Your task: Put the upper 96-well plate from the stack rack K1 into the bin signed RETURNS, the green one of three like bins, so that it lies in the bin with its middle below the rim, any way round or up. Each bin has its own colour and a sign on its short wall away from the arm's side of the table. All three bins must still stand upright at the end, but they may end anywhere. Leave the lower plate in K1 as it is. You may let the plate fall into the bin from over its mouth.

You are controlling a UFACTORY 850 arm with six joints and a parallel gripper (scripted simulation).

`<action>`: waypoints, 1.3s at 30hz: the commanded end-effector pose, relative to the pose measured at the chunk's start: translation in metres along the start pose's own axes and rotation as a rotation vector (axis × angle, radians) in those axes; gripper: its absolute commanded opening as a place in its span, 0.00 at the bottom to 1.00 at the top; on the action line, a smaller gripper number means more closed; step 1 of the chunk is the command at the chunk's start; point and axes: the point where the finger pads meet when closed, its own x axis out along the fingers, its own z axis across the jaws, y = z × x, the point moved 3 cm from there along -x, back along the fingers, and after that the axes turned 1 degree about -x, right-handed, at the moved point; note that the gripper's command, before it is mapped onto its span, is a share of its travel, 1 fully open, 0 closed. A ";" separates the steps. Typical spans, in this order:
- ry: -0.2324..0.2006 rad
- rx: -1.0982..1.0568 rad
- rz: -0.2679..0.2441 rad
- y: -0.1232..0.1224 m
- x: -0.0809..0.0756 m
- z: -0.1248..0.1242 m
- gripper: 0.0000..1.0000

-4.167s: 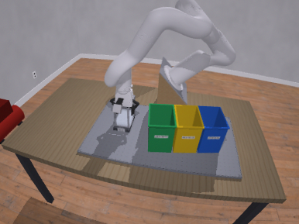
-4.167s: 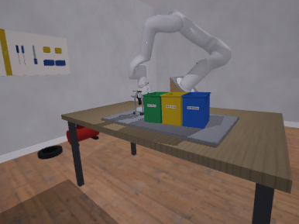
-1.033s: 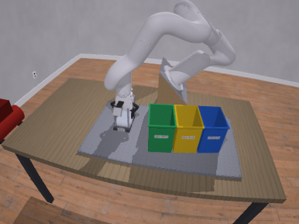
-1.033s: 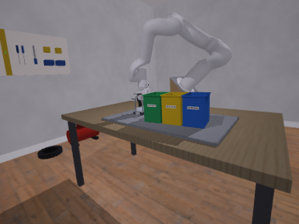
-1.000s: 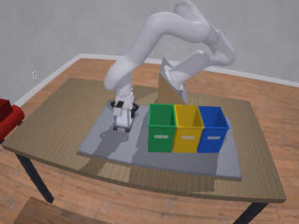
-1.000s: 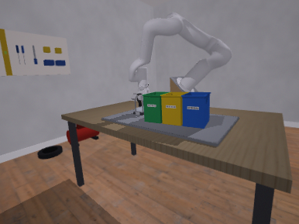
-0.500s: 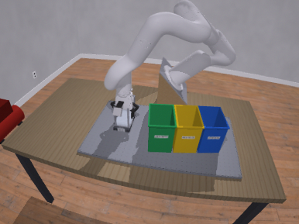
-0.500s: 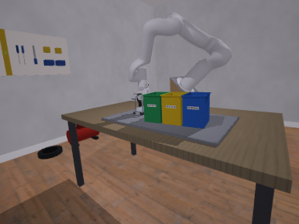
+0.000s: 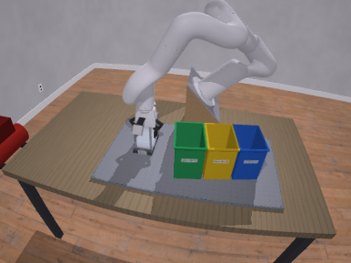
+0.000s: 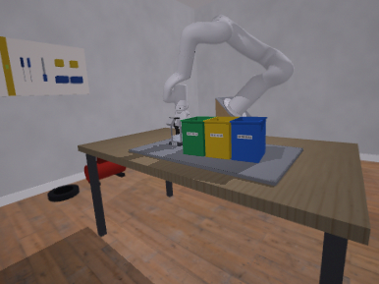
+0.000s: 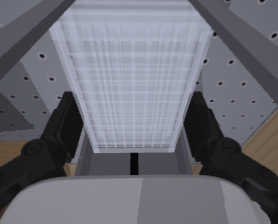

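Gripper (image 11: pixel 134 131) is clamped wide across the translucent 96-well plate (image 11: pixel 134 75); dark fingers are seen against both long sides. The plate is held at stack rack K1 (image 9: pixel 196 100), near the table's far edge, beside the bins. Green bin (image 9: pixel 189 150), yellow bin (image 9: pixel 220 151) and blue bin (image 9: pixel 249 152) are lined up touching on the grey mat (image 9: pixel 136 172).
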 end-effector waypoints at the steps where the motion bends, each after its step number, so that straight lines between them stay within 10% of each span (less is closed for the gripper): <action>1: -0.001 0.000 0.001 0.001 -0.003 0.001 0.00; 39: -0.001 0.000 0.001 0.001 -0.034 0.001 0.00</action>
